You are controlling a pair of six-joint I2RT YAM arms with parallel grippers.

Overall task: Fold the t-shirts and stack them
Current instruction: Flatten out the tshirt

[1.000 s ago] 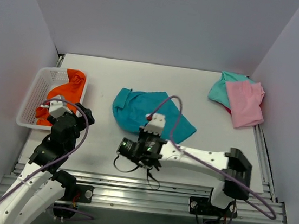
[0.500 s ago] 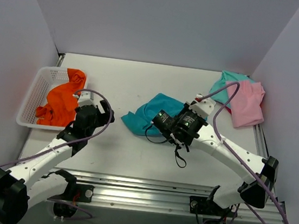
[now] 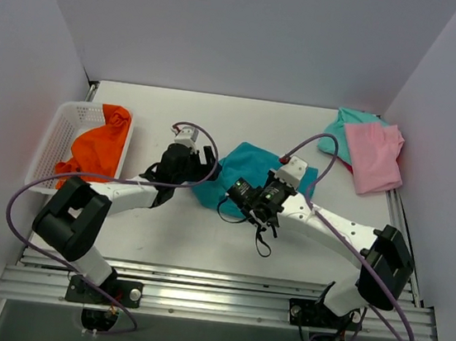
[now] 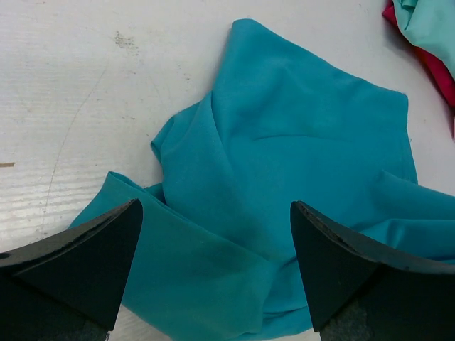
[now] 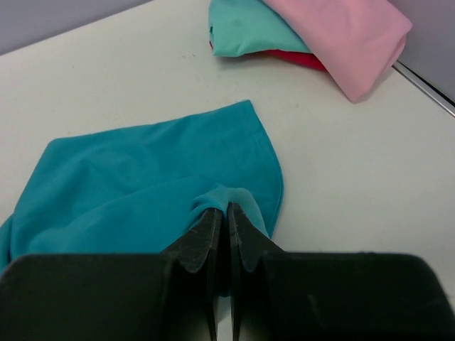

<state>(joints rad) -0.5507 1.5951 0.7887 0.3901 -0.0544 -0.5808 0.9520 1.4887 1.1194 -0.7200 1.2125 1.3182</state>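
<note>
We see a big teal-blue cloth shirt (image 3: 245,164) (image 4: 284,177) (image 5: 142,177) lying crumpled in the middle of the white table (image 3: 160,112). The right gripper (image 3: 294,177) (image 5: 222,209) has its two dark fingers pressed tight together, and they pinch a small fold of this shirt near its right edge. The left gripper (image 3: 209,167) (image 4: 215,209) comes in from the other side. Its fingers stand wide apart over the near left part of the teal-blue shirt and they hold nothing. We cannot tell if they touch the cloth. Far off in the back right corner there is a little pile of folded shirts. A soft pink shirt (image 3: 371,155) (image 5: 334,28) lies on top, a mint-green shirt (image 3: 336,134) (image 5: 249,25) (image 4: 434,21) is under it, and a thin red edge of cloth (image 5: 302,60) (image 4: 426,57) peeks out at the bottom. This pile is well apart from the teal-blue shirt. On the left side of the table stands a white plastic basket with holes in its walls (image 3: 57,137). A crumpled orange shirt (image 3: 97,150) lies in it and hangs a bit over the right rim. Thin purple cables (image 3: 34,188) loop over both arms. In the view from above, the right arm covers part of the teal-blue shirt. Plain pale walls (image 3: 229,29) stand around the table.
</note>
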